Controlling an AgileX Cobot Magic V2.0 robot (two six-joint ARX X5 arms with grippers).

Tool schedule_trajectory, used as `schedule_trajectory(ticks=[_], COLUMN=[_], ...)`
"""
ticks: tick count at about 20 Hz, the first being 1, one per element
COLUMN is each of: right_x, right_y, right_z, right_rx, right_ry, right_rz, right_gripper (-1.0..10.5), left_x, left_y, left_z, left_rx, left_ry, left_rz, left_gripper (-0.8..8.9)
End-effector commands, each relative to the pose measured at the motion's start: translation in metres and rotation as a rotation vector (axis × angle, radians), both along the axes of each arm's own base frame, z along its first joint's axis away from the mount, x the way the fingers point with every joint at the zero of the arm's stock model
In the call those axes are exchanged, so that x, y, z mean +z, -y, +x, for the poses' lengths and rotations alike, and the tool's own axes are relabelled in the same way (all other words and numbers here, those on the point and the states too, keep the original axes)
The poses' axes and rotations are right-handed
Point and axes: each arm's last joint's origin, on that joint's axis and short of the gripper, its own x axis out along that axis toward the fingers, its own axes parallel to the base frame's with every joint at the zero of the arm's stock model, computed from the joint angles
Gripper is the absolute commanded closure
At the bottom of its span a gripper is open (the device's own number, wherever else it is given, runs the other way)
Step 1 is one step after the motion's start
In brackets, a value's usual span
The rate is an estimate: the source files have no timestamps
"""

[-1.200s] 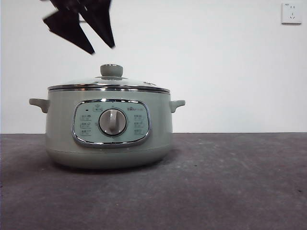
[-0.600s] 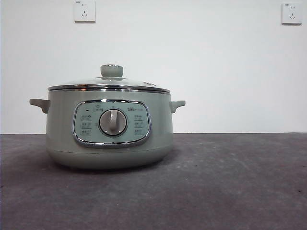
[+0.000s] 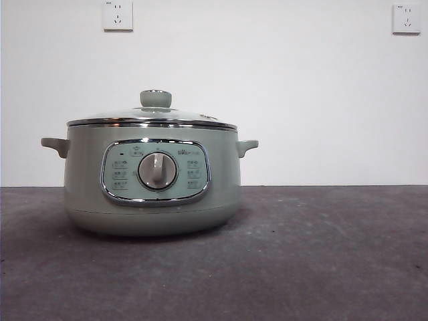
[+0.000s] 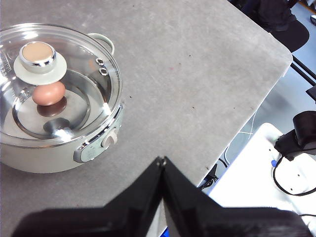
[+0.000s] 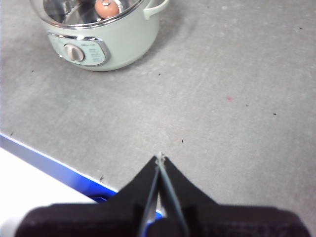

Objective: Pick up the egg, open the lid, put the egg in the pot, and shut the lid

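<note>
The pale green pot (image 3: 152, 184) stands on the grey table with the glass lid (image 3: 152, 118) seated on it, green knob (image 3: 155, 99) on top. In the left wrist view the brown egg (image 4: 48, 93) lies inside the pot (image 4: 54, 155), seen through the lid (image 4: 94, 84). The right wrist view shows the pot (image 5: 123, 42) and the egg (image 5: 106, 8) from farther off. My left gripper (image 4: 161, 161) is shut and empty, held high beside the pot. My right gripper (image 5: 159, 157) is shut and empty, well away over the table's front. Neither shows in the front view.
Two wall sockets (image 3: 118, 15) (image 3: 406, 18) sit on the white wall behind. The table edge (image 4: 256, 103) drops to a floor with white equipment (image 4: 266, 177). A blue-edged white surface (image 5: 44, 168) borders the table near my right gripper.
The dark gripper that hung above the pot's lid a second ago has risen out of the front view, uncovering the left wall socket. The pot and lid have not moved.
</note>
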Motion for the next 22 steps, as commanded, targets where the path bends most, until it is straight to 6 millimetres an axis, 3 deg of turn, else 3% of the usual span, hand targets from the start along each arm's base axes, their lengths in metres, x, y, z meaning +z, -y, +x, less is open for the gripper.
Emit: schedule_trajectory(ticks=[1, 16, 20, 22], right_x=[-0.002, -0.002, -0.002, -0.002], right_y=[0.000, 0.000, 0.000, 0.000], right_z=[0.000, 0.001, 0.001, 0.001], right_rx=[-0.024, -0.042, -0.042, -0.042], right_ry=[-0.015, -0.005, -0.005, -0.005], right_rz=[0.016, 0.003, 0.003, 0.003], right_gripper=[9.4, 9.4, 9.4, 9.4], left_x=[0.000, -0.003, 0.011, 0.022], left_y=[0.000, 0.005, 0.005, -0.006], left_z=[-0.001, 0.013, 0.021, 0.018], left_rx=[-0.007, -0.012, -0.002, 0.044], left_ry=[0.002, 0.002, 0.255, 0.467], left_rz=[0.001, 0.016, 0.044, 0.066], left_gripper=[8.21, 8.16, 8.16, 8.16])
